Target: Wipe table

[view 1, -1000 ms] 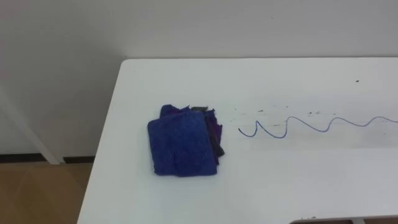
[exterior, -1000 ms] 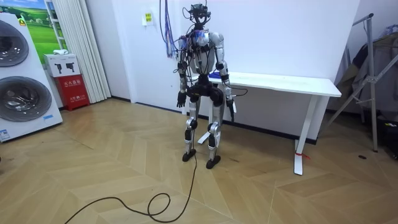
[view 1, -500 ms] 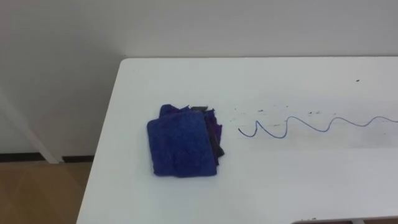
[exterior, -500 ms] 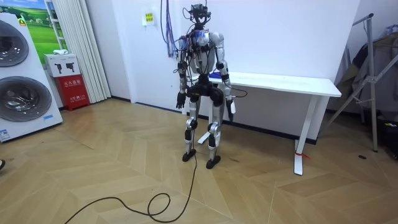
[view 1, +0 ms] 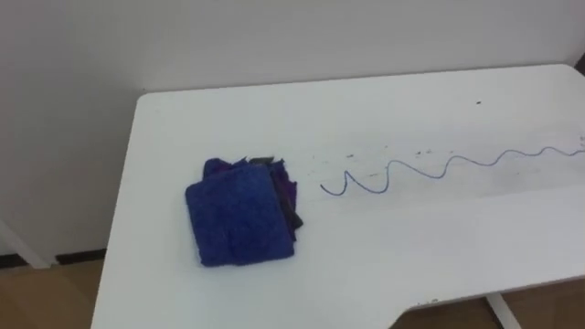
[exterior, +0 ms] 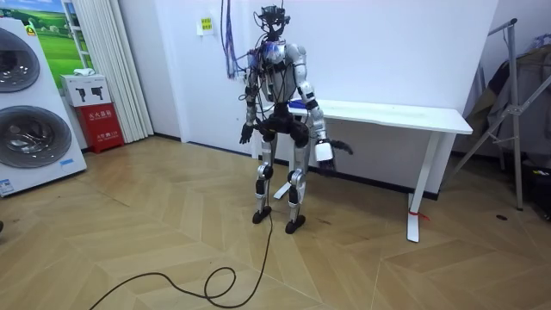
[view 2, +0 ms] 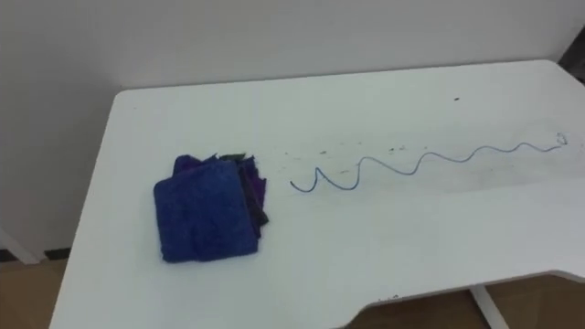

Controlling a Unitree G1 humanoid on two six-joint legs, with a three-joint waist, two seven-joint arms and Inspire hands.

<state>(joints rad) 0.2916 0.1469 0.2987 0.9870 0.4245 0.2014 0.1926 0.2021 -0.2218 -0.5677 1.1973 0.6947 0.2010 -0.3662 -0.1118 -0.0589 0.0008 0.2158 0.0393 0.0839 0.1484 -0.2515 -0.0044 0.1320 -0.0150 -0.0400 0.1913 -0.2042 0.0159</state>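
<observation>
Blue cloth [view 1: 239, 224], folded near the counter's [view 1: 439, 247] left end, needs a square grasp from the right hand [exterior: 331, 149], whose fingers are open.

Both arms have moved, the right hand [exterior: 325, 151] swinging out toward the table [exterior: 405, 114].
</observation>
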